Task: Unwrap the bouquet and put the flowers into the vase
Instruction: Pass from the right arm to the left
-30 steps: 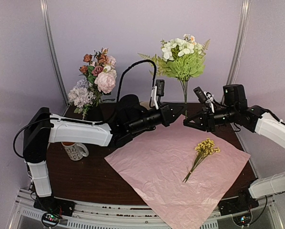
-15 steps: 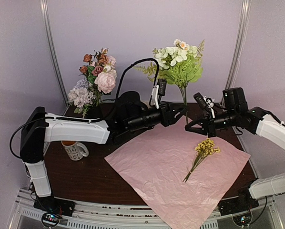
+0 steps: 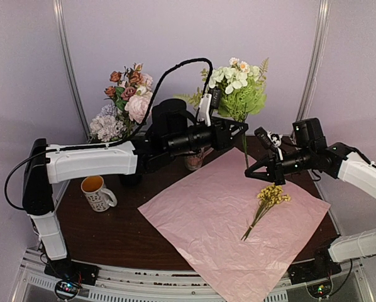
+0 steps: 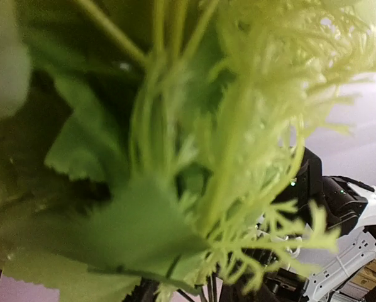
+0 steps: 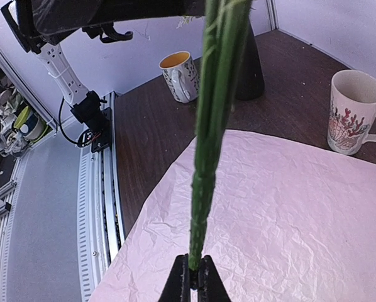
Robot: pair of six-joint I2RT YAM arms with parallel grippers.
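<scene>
**Jaws of the right gripper clamp a flower bunch by its stems; the left jaws are partly open, their motion cannot be read**

Seen from above, the left arm (image 3: 94, 160) stretches from the left edge to the middle of the frame. The left gripper (image 3: 238, 129) sits against the foliage of a white-and-green flower bunch (image 3: 238, 88) at upper centre. Leaves hide its fingers in the left wrist view, but the overhead view shows them partly open, not gripping; I cannot tell whether they are moving.

The right arm (image 3: 358, 167) comes in from the right edge. The right gripper (image 3: 248, 168) is closed tight on the lower end of the bunch's stems (image 5: 210, 126), which rise upright from between its fingertips. The bunch hangs in the air above the far corner of the paper, clear of the table.

A crinkled pink paper sheet (image 3: 219, 226) lies flat and open across the lower middle of the dark table (image 3: 112, 233).

At upper left, pink, orange-red and lavender flowers (image 3: 128, 100) stand behind the left arm. The black vase (image 5: 249, 66) shows at the top of the right wrist view.

A cream patterned mug (image 5: 354, 110) stands at the right of that view, just off the paper. An orange-lined mug (image 3: 99, 194) stands at the overhead view's left. A small yellow sprig (image 3: 266, 201) lies on the paper, right of centre.
</scene>
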